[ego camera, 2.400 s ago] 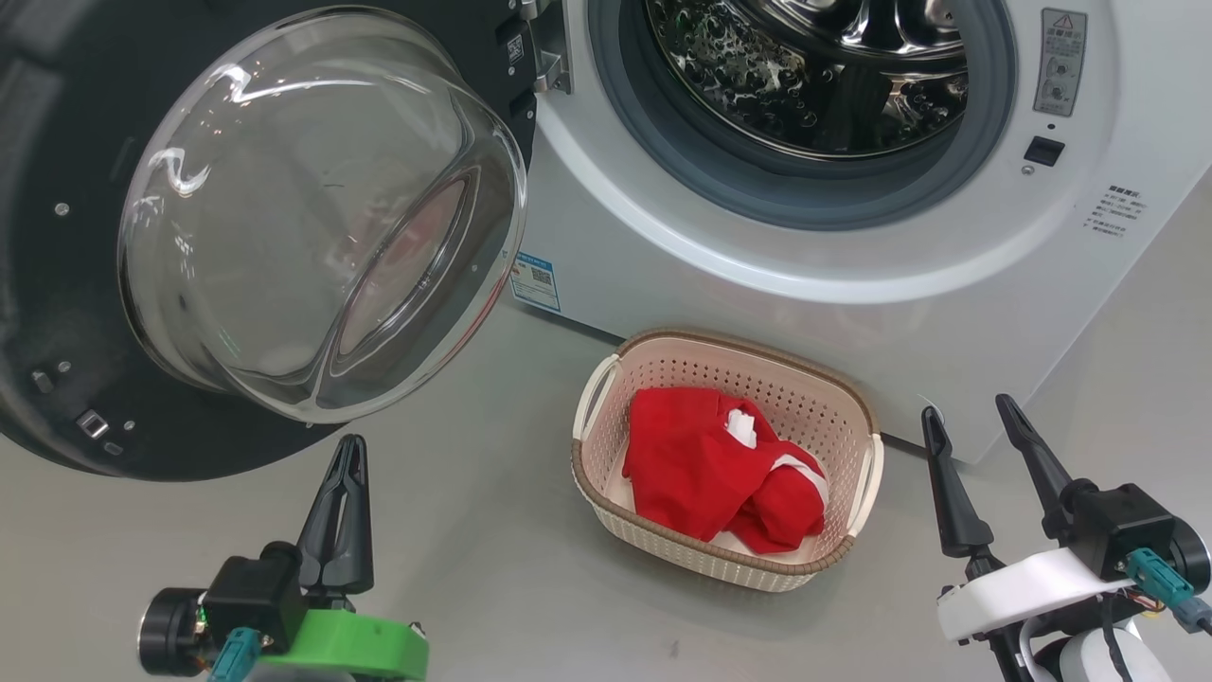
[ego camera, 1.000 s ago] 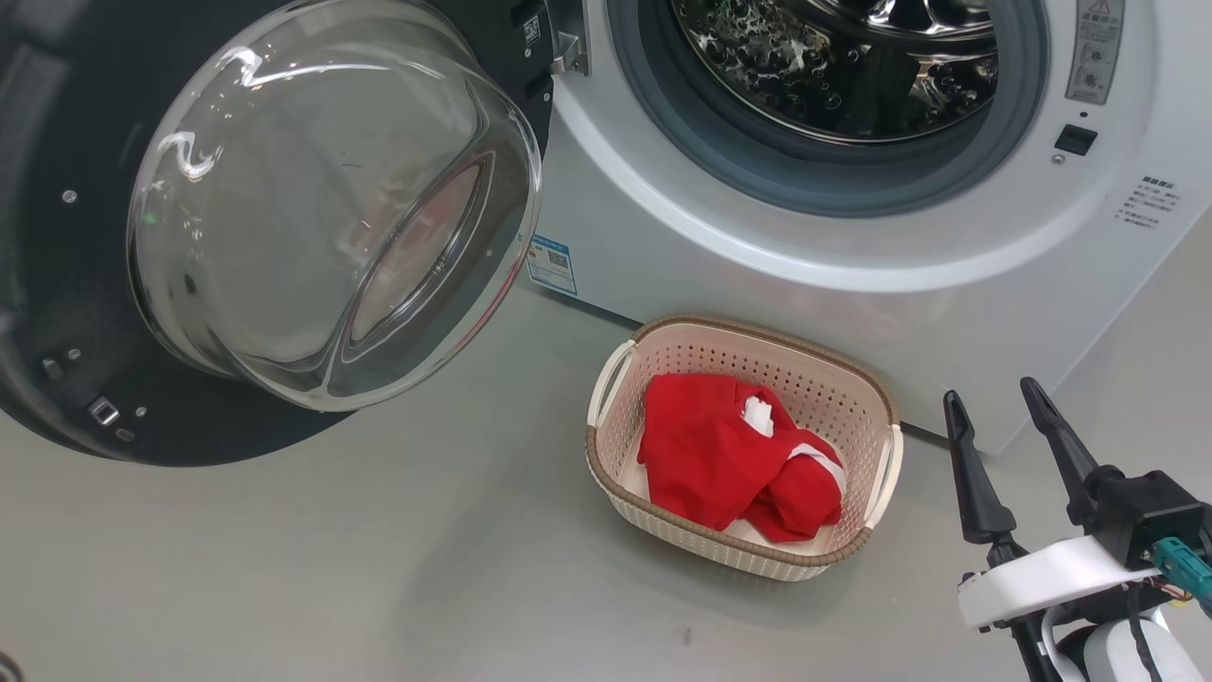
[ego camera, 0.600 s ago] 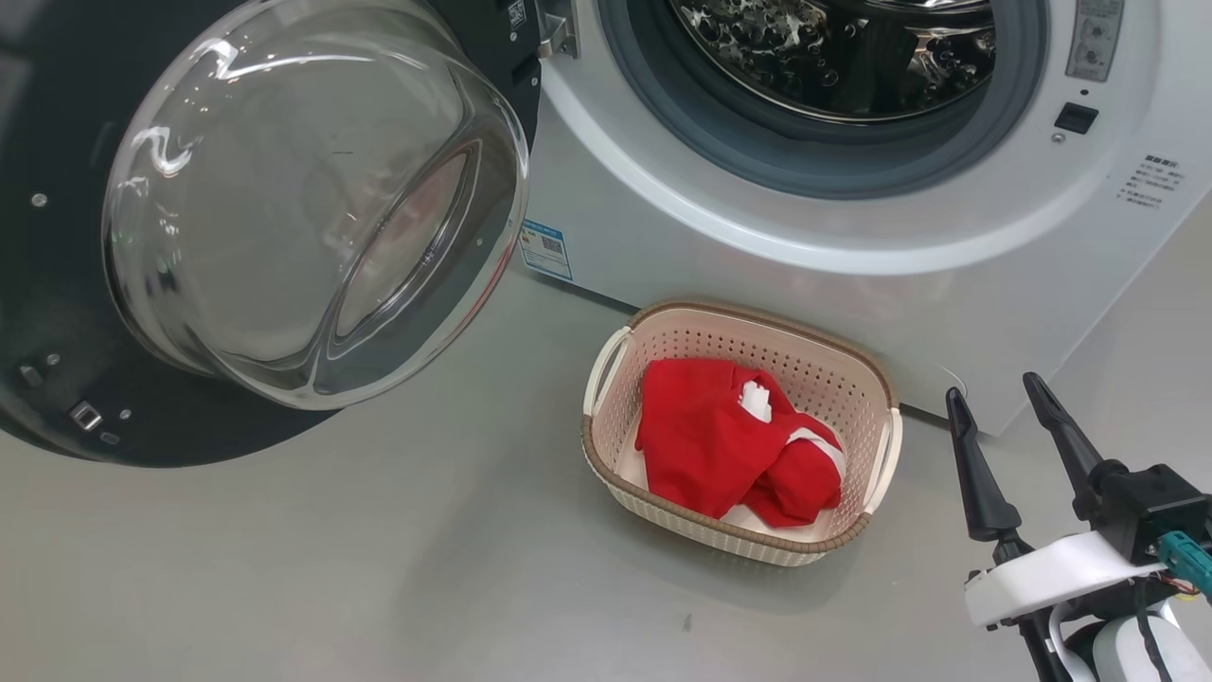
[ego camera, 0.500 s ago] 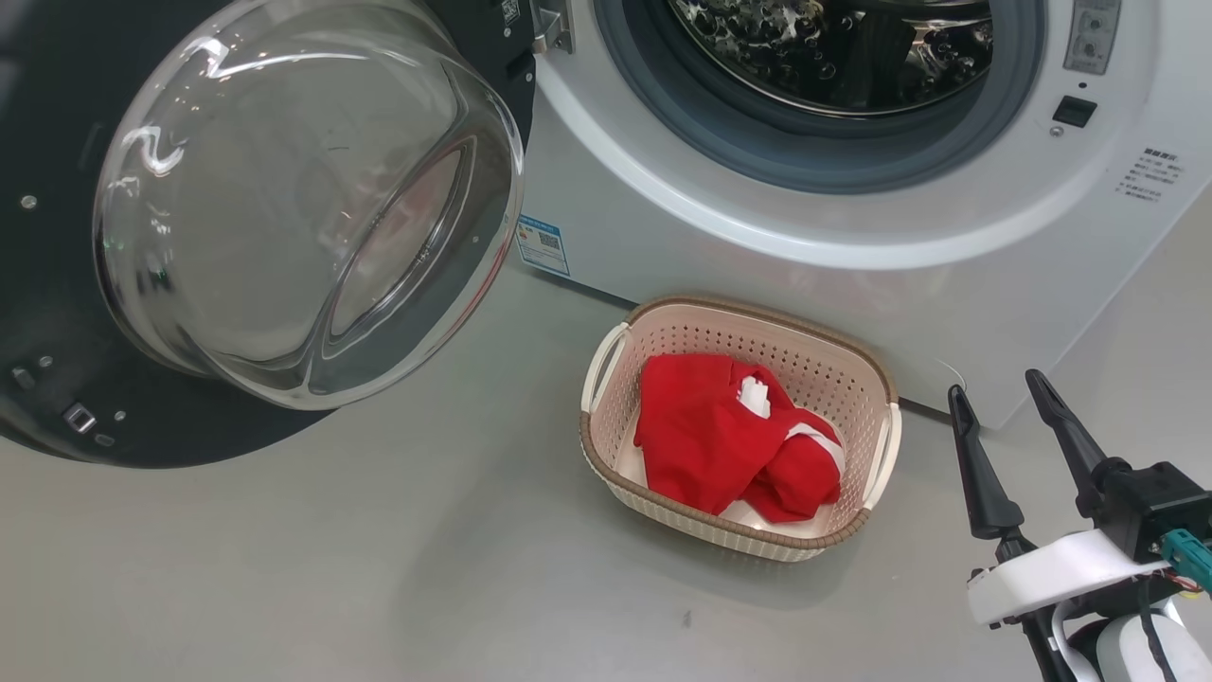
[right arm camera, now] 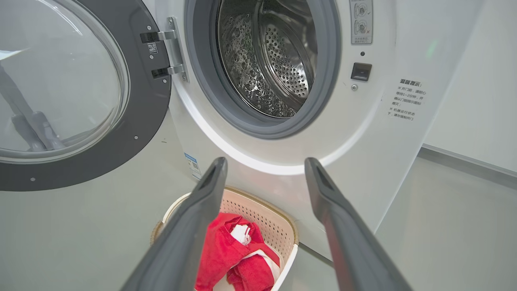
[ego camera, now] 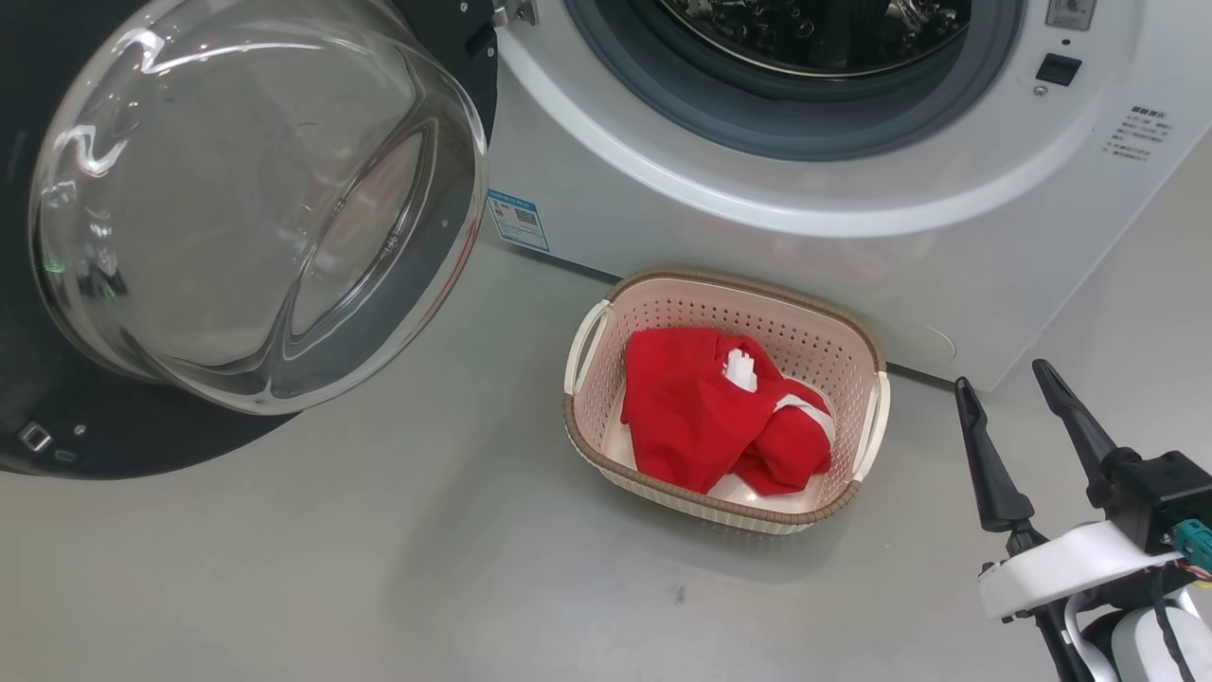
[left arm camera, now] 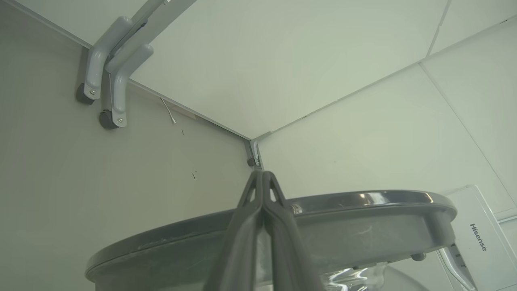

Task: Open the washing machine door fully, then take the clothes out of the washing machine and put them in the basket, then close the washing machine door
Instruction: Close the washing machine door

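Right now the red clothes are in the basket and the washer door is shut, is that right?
Not quite: the door is open, not shut. The head view shows it swung out to the left of the washer. The rest holds: the red clothes are in the basket.

a smooth grey floor (ego camera: 379,568) is reflecting soft light. pale wall panels (left arm camera: 303,60) are meeting at a corner; two grey legs (left arm camera: 119,68) on dark wheels (left arm camera: 106,120) are standing beside one panel. a grey skirting strip (right arm camera: 464,161) is running along a white wall (right arm camera: 480,81).
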`<state>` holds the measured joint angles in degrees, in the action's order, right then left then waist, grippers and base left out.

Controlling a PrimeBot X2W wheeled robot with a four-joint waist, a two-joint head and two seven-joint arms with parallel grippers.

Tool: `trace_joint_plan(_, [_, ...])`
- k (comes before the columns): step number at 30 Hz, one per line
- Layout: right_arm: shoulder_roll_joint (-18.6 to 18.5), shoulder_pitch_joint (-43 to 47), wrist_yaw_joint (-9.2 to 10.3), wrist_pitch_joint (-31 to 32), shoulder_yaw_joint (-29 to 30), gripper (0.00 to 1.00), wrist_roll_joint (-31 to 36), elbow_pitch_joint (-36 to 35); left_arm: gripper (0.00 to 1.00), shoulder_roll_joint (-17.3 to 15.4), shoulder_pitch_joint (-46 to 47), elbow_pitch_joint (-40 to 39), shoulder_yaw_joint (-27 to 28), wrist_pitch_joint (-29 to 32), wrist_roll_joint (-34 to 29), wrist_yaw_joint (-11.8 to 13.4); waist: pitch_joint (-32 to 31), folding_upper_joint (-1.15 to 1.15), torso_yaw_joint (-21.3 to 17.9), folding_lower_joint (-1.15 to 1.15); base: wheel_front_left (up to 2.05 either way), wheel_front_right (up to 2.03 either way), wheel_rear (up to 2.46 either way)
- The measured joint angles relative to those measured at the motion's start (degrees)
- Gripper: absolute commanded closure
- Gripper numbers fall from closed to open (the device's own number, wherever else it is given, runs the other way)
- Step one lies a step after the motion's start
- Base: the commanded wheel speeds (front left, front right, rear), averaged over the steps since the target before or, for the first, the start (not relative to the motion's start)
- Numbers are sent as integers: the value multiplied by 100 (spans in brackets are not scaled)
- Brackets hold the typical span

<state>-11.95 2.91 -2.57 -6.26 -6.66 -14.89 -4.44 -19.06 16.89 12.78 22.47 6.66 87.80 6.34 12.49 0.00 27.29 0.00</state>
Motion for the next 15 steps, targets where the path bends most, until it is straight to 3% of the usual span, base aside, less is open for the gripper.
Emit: trace_joint_plan(15, [-142,-4,-41,101,94,0,-15,-133,100,-167,300,408,-293,341,-57,0,232,0,-17,0,0,0,0])
